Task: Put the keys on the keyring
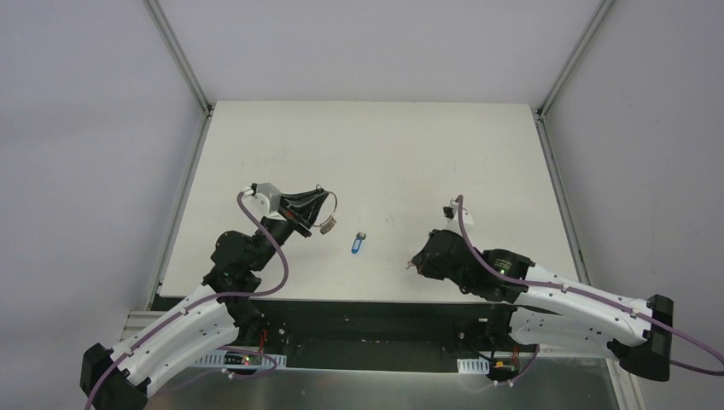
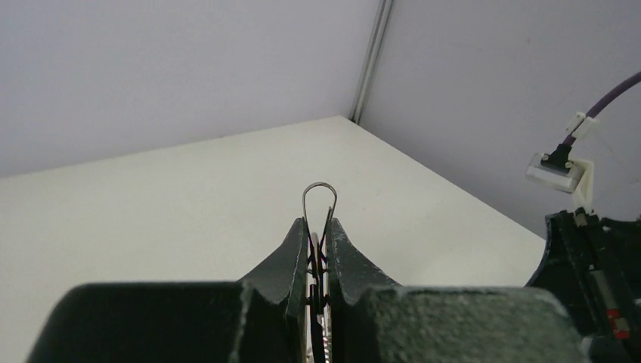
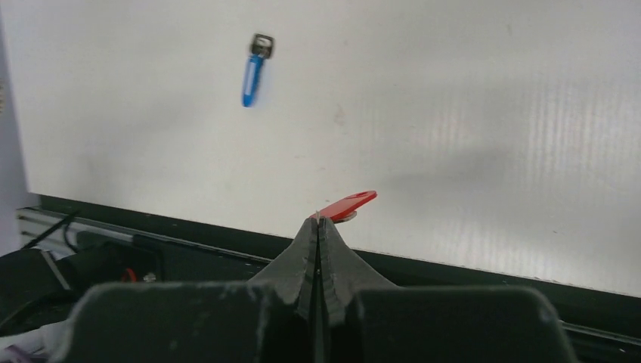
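Red key and keyring both held, well apart
The right gripper (image 3: 318, 223) is pinching the red key (image 3: 349, 204) by the table's (image 1: 384, 154) near edge, head jutting sideways. To its left, the left gripper (image 2: 317, 227) clamps the keyring (image 2: 320, 184). The blue key (image 1: 359, 245) lies flat between them.

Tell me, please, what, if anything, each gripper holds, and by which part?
Left gripper: the keyring, pinched on its wire, loop poking past the tips. Right gripper: the red key, pinched at one end, red head sticking out.
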`<action>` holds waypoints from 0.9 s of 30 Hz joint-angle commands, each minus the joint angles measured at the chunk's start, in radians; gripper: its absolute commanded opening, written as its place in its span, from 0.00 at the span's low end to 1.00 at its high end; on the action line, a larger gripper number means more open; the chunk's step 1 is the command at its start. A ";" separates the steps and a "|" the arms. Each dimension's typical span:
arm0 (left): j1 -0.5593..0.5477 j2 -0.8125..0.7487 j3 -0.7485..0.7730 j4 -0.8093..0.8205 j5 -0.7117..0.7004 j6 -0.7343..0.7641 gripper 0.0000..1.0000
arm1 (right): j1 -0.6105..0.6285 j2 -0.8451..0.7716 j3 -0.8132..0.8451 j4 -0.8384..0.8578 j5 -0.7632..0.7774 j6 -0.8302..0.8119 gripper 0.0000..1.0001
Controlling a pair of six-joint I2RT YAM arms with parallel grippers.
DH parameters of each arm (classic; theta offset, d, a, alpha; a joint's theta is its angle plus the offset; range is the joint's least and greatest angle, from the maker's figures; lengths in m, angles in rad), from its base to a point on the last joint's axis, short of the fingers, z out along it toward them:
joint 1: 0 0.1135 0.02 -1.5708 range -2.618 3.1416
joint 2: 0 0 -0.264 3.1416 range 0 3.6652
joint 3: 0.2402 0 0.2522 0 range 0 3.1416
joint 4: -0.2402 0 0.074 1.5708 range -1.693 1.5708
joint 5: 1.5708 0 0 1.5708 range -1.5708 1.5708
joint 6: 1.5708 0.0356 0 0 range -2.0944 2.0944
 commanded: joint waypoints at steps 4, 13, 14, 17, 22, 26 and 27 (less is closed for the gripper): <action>-0.008 -0.023 0.120 -0.251 -0.041 -0.182 0.00 | -0.007 0.047 -0.075 -0.067 0.036 0.015 0.00; -0.008 -0.044 0.189 -0.462 -0.020 -0.254 0.00 | -0.014 0.163 -0.115 -0.015 -0.025 0.035 0.08; -0.007 -0.042 0.194 -0.484 -0.014 -0.259 0.00 | -0.015 0.164 -0.114 -0.014 -0.023 0.034 0.12; -0.007 -0.040 0.213 -0.535 -0.002 -0.277 0.00 | -0.019 0.154 -0.109 -0.016 -0.012 0.031 0.29; -0.008 -0.031 0.251 -0.601 0.087 -0.295 0.00 | -0.023 0.136 -0.049 -0.053 0.003 -0.005 0.43; -0.007 -0.016 0.287 -0.633 0.180 -0.308 0.00 | -0.023 0.134 0.066 -0.083 -0.012 -0.108 0.44; -0.008 -0.011 0.296 -0.642 0.208 -0.308 0.00 | -0.024 0.137 0.099 -0.087 -0.025 -0.136 0.44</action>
